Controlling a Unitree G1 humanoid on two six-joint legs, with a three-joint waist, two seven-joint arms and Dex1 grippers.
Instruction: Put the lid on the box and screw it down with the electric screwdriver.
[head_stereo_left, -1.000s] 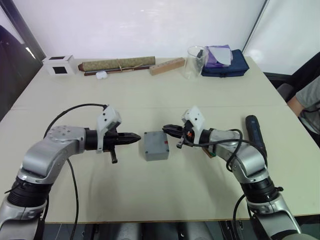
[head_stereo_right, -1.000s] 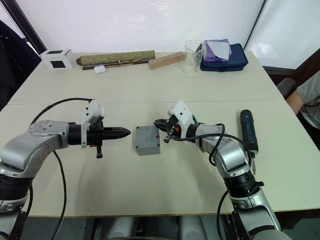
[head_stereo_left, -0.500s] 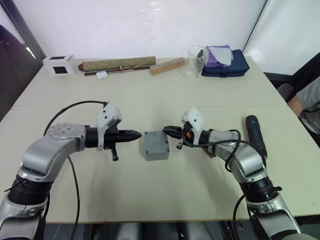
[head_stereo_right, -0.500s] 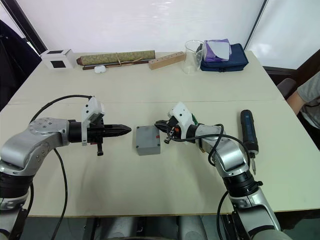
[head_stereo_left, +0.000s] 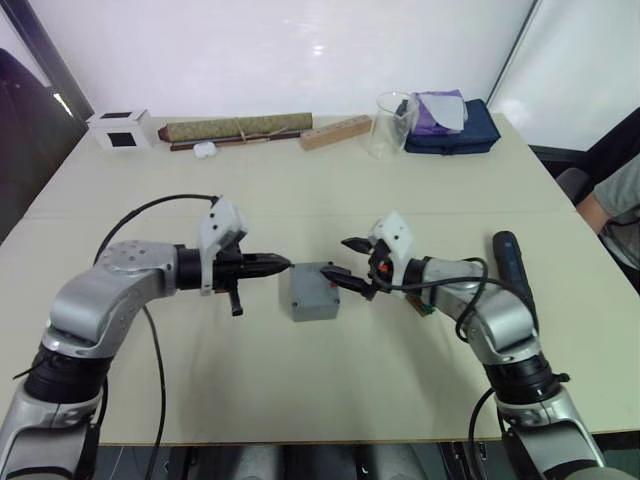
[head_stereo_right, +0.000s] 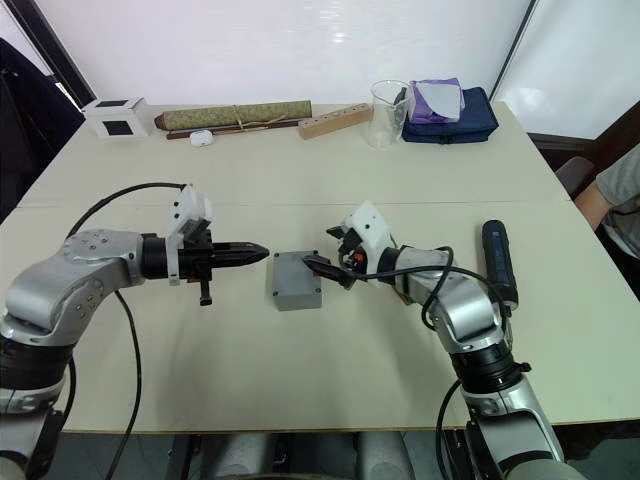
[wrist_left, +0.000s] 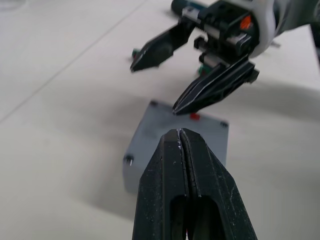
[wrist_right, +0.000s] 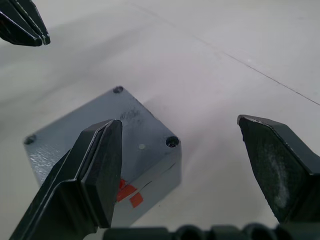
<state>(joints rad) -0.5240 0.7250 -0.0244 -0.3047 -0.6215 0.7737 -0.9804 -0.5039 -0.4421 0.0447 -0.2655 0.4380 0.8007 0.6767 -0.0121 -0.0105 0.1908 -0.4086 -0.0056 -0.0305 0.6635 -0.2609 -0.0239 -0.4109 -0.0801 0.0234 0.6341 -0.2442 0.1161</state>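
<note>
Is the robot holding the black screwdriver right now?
No, the electric screwdriver lies on the table beside the right arm, with neither gripper on it.

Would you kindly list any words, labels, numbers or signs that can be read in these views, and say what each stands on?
No readable text anywhere.
Small square grey metal box: only red marks on one side, no letters.
White cube with a black window: no legible print.
Black cylindrical electric screwdriver: any marking is too small to read.

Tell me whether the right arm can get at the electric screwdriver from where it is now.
Probably yes. The electric screwdriver lies in the open on the table beside the right arm, nothing on or against it. The right gripper, jaws open, is at the box and would have to swing back.
</note>
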